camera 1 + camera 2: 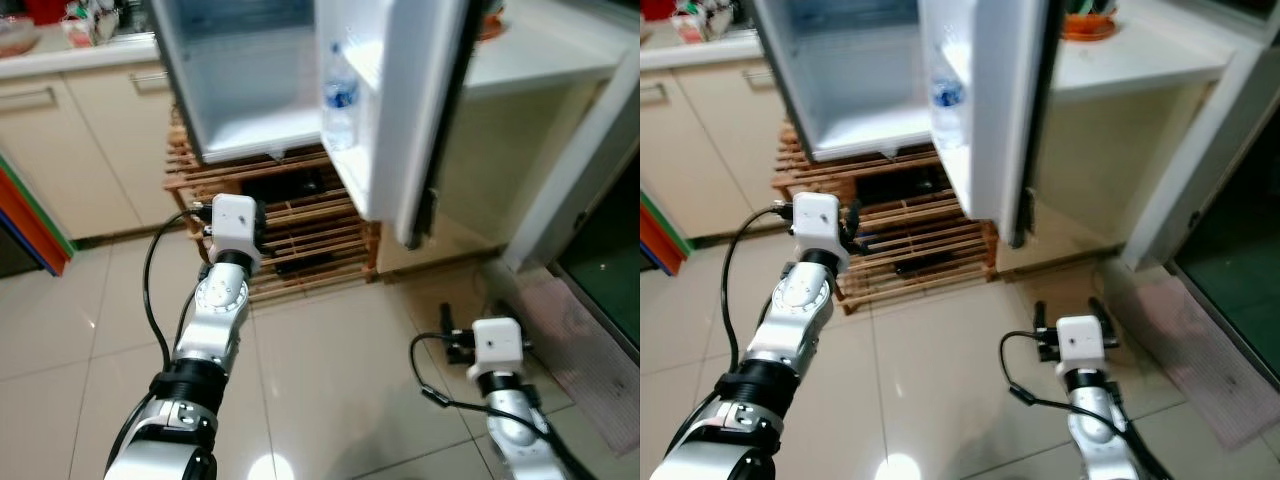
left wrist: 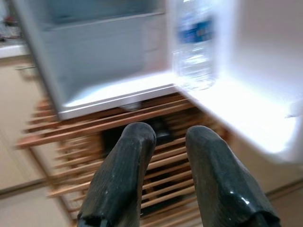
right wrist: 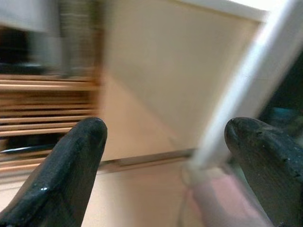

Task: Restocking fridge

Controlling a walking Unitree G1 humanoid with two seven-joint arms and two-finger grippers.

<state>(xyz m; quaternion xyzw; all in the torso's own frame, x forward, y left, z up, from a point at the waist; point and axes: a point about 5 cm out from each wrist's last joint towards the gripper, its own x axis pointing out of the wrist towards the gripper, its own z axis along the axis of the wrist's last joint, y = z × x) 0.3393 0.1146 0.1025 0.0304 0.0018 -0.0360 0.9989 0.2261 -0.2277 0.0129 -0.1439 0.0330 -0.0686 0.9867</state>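
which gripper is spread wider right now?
The right gripper: its fingers stand far apart. The left gripper shows only a narrow gap, pointed at the open fridge.

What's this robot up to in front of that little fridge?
The robot stands facing a small white fridge set on a slatted wooden rack, its door swung open. A clear plastic water bottle with a blue label stands in the door shelf. The left gripper is raised toward the rack below the fridge, fingers slightly apart and holding nothing. The right gripper hangs low over the tiled floor, open and empty.
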